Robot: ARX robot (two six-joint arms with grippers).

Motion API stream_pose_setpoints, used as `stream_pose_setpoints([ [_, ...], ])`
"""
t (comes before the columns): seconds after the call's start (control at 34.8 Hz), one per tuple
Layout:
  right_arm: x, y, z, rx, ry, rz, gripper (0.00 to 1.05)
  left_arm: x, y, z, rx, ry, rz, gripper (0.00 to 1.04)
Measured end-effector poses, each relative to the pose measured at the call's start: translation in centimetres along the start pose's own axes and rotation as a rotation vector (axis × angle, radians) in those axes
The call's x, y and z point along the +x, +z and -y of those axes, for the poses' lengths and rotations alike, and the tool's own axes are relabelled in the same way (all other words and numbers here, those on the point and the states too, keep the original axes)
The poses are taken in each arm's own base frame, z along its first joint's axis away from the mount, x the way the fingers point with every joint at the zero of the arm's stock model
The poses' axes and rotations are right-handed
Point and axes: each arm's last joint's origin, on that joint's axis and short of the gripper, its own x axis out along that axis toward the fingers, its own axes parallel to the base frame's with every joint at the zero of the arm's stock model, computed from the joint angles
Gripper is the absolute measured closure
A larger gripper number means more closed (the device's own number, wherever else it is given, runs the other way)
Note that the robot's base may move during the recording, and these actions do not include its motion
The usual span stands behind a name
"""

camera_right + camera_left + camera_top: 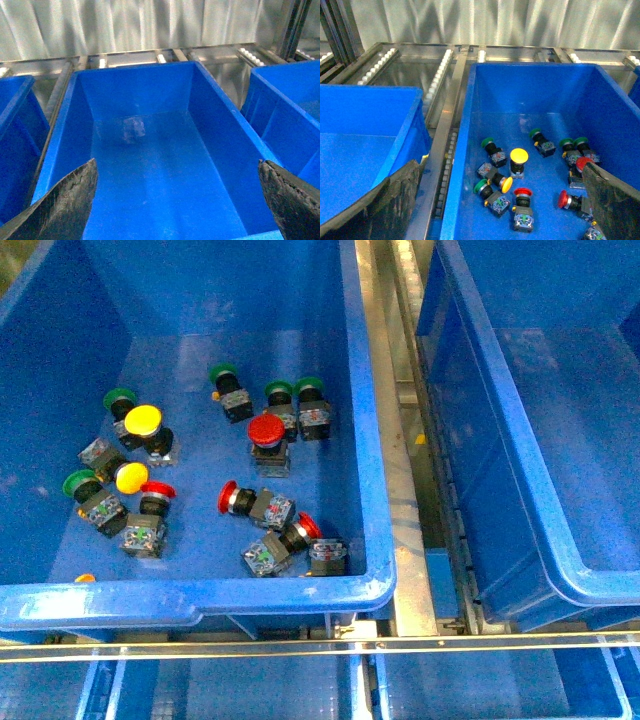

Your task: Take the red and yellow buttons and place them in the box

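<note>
Several push-buttons lie in the left blue tote (372,490). Yellow caps show in the front view (143,420) (131,478), and red caps (267,429) (228,497) (157,490) (309,526). The empty blue box (560,560) stands to its right. My left gripper (499,163) is open and empty above the buttons; a yellow button (519,156) and a red button (522,192) lie between its fingers (395,200). My right gripper (177,161) is open and empty above the empty box (70,110). Neither arm shows in the front view.
Green-capped buttons (222,372) (120,398) (80,483) lie mixed among the others. A metal roller rail (405,500) runs between the two totes. Another blue tote (415,115) stands beside the button tote. Shallower blue trays (250,680) sit below the front rim.
</note>
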Motion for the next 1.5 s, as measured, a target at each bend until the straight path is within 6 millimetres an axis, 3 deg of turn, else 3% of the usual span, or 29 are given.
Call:
stream_pose_setpoints([
  [1.5,0.00,0.00,0.00,0.000,0.000,0.000,0.07,0.00,0.00,0.00,0.000,0.000,0.000,0.08],
])
